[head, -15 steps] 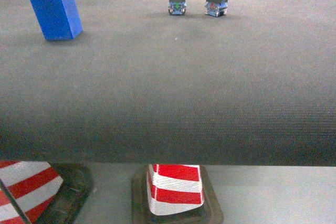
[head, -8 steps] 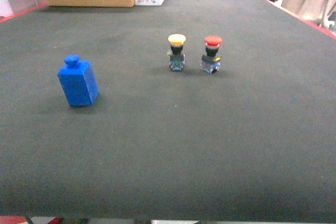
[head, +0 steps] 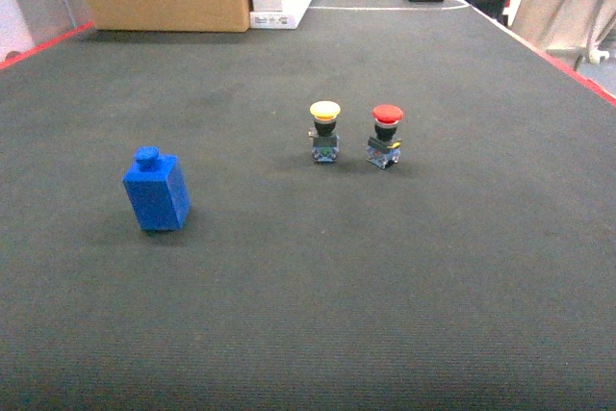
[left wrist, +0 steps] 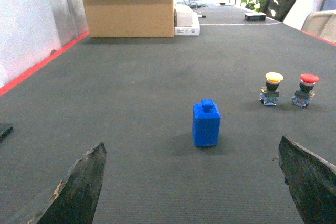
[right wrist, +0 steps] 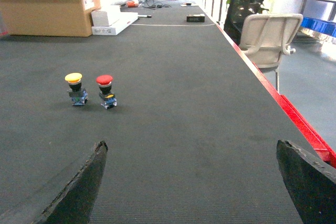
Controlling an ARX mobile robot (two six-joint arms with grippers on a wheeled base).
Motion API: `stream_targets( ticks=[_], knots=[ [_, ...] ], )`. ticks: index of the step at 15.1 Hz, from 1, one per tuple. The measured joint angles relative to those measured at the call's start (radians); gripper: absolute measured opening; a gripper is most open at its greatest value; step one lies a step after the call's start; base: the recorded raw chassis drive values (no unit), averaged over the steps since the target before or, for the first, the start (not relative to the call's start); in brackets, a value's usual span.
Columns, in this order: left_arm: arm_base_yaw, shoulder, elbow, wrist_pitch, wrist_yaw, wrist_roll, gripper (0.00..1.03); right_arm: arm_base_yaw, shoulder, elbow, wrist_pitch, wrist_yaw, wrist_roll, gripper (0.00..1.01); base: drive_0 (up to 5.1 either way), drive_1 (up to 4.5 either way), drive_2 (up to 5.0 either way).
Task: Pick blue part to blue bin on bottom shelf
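Blue part (head: 156, 191) stands upright, long axis vertical, on the dark bench (head: 385, 286), left of centre in the head view & well apart from the yellow button (head: 324, 131) and red button (head: 386, 136) at centre. Left gripper (left wrist: 194, 182), jaws wide apart, frames it dead ahead in the left wrist view, w/ a clear gap. Right gripper (right wrist: 191, 182), also spread, faces only the buttons at its frame's left. Left arm looks nearer. No bin in view.
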Motion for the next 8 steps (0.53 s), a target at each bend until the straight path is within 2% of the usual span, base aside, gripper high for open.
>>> stream_targets(
  ticks=[7, 8],
  knots=[
    [0.000, 0.001, 0.000, -0.004, -0.003, -0.001, 0.98, 0.000, 0.000, 0.000, 0.000, 0.000, 0.000, 0.98, 0.0, 0.00, 0.0],
    [-0.050, 0.070, 0.042, -0.129, -0.124, -0.033, 0.98, 0.000, 0.000, 0.000, 0.000, 0.001, 0.000, 0.98, 0.0, 0.00, 0.0]
  ],
)
